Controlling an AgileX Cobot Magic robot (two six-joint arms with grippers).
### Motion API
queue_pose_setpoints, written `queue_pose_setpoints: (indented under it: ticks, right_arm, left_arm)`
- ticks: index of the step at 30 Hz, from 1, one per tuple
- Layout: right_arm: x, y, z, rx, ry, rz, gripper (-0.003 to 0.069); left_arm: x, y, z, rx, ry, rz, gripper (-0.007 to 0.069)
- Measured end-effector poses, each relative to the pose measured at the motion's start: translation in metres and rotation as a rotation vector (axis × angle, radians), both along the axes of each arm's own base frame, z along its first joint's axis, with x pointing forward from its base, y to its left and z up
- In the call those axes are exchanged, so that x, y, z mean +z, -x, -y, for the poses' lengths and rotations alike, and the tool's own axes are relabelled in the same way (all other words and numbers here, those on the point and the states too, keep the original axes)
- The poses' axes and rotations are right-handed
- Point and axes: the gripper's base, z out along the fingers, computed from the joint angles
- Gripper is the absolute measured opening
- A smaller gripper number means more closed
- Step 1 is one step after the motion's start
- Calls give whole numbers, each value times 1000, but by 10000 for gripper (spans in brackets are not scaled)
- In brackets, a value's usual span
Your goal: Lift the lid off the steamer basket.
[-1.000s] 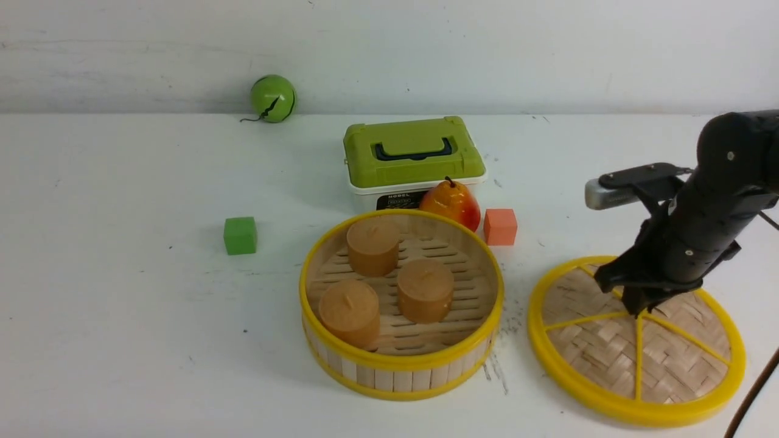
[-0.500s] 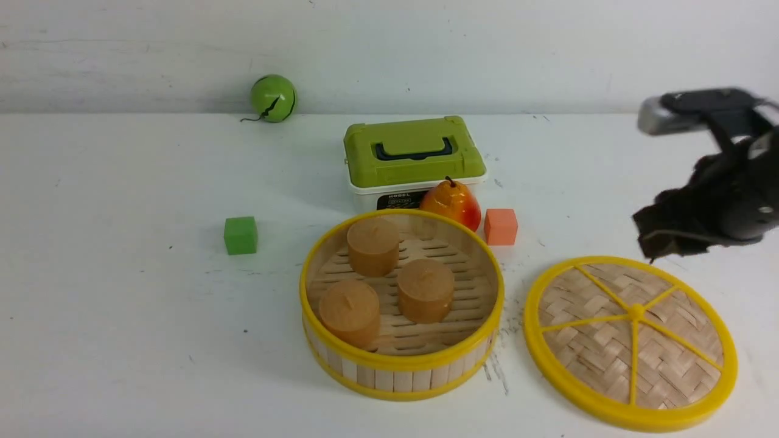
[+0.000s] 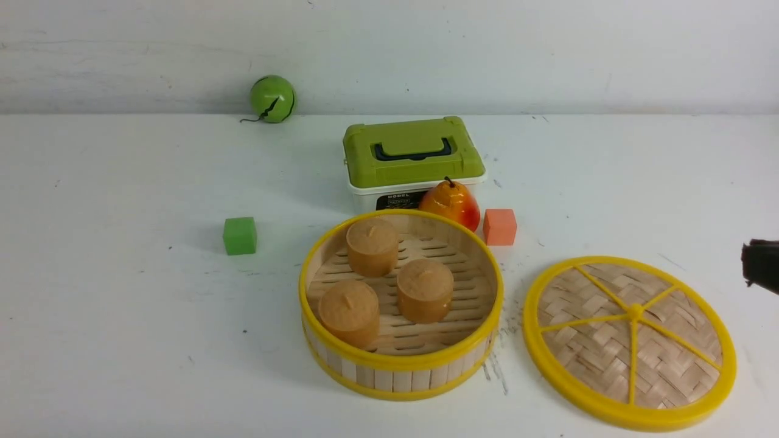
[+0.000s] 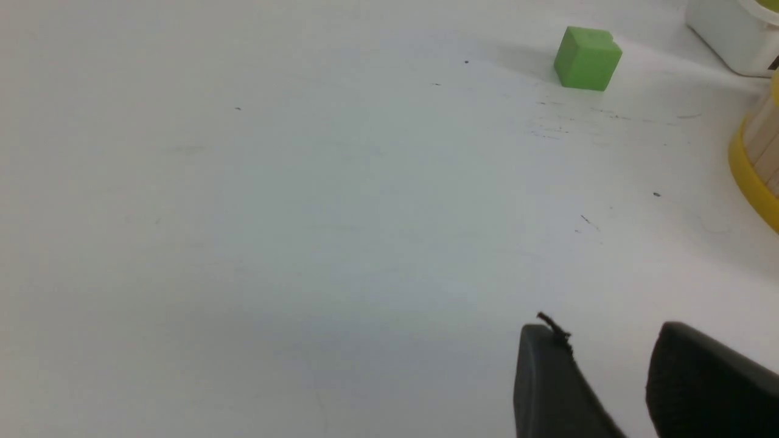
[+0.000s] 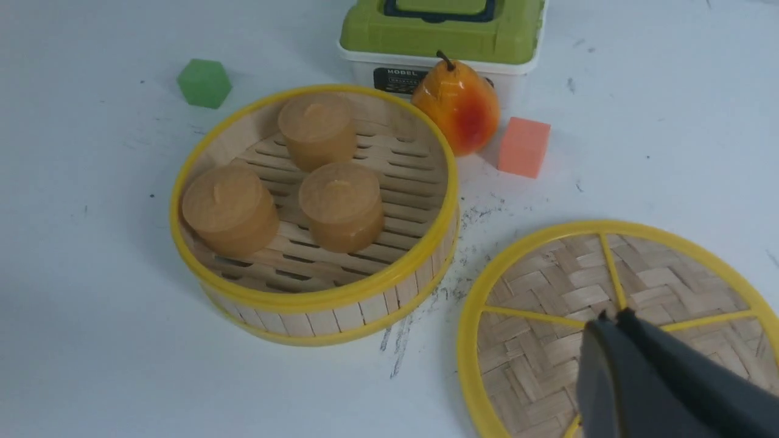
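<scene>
The lid (image 3: 599, 344), a woven tan disc with a yellow rim and spokes, lies flat on the table to the right of the steamer basket (image 3: 395, 380). The basket stands uncovered with three brown cylinders (image 3: 372, 246) on its slatted floor. In the right wrist view my right gripper (image 5: 611, 316) hovers over the lid (image 5: 535, 304), shut and empty. From the front only a dark tip of the right gripper (image 3: 761, 267) shows, at the right edge. My left gripper (image 4: 608, 331) is open over bare table, left of the basket's wall (image 4: 754, 176).
Behind the basket stand a white box with a green top (image 3: 414, 152), a pear (image 3: 451, 204) and an orange cube (image 3: 500, 226). A green cube (image 3: 240, 235) sits to the left, and a green ball (image 3: 272, 98) by the back wall.
My right gripper let go of the lid's centre knob, rose and drew back to the right edge of the front view, its jaws closing. The lid stays flat on the table.
</scene>
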Motion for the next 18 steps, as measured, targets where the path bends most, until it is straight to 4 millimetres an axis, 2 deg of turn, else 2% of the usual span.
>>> queue_pose_setpoints:
  ticks: [5,9,12,16,17,18]
  right_arm:
    - [8,15,4,2,49,89,-22]
    - [21,47,11,11,144,272,-22]
    - [20,61,15,-12,154,343,-22]
    - [-30,61,26,-150,127,400,-22]
    - [-33,61,27,-157,132,405,-22]
    - [-54,62,31,-224,90,418,-22]
  left_arm:
    - [0,0,0,0,0,0,239]
    - [0,0,0,0,0,0,239]
    - [0,0,0,0,0,0,239]
    - [0,0,0,0,0,0,239]
    - [0,0,0,0,0,0,239]
    - [0,0,0,0,0,0,239]
